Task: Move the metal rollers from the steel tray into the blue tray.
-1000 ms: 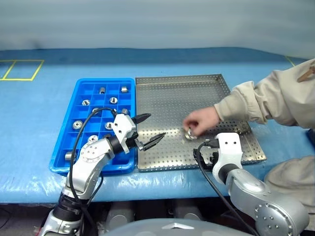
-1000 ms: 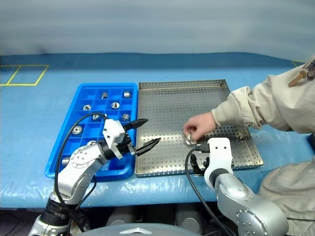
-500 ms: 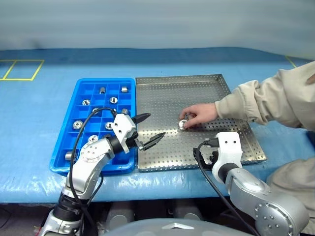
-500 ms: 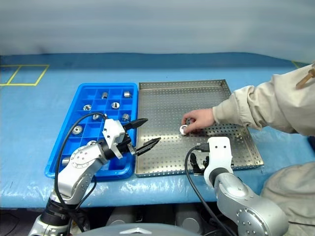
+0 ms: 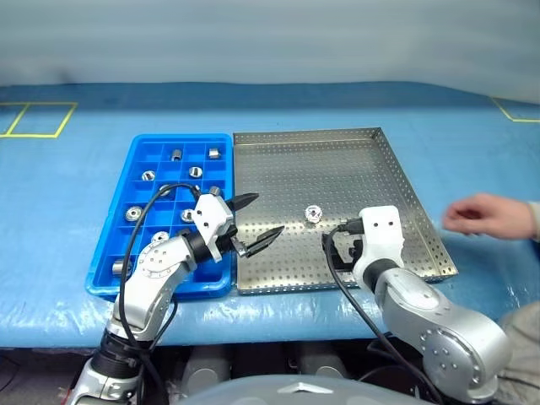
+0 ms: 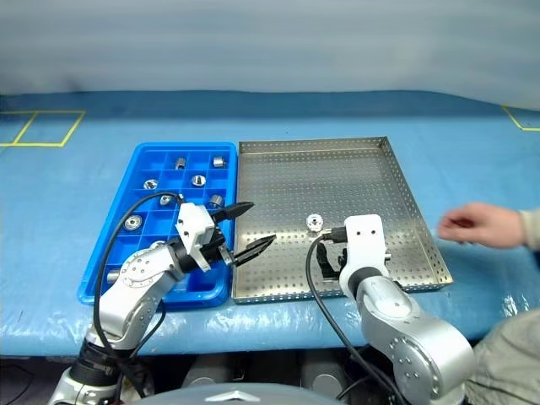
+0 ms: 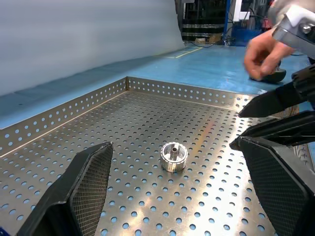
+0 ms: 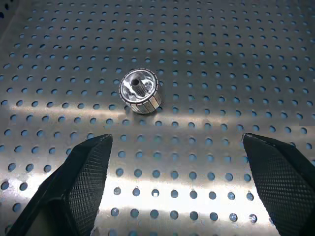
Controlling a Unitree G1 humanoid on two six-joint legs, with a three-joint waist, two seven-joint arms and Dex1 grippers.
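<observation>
Roller is sat alone mid steel tray, rims well clear, shiny and upright, both claws spread wide.

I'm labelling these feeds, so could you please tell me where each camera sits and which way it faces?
Head stereo pair: on the head, looking forward and down at the steel tray and blue tray; both arms show.
Left wrist: looks along the open left gripper across the tray; the right gripper shows too.
Right wrist: looks down between its open fingers.
All share the lone roller.
</observation>
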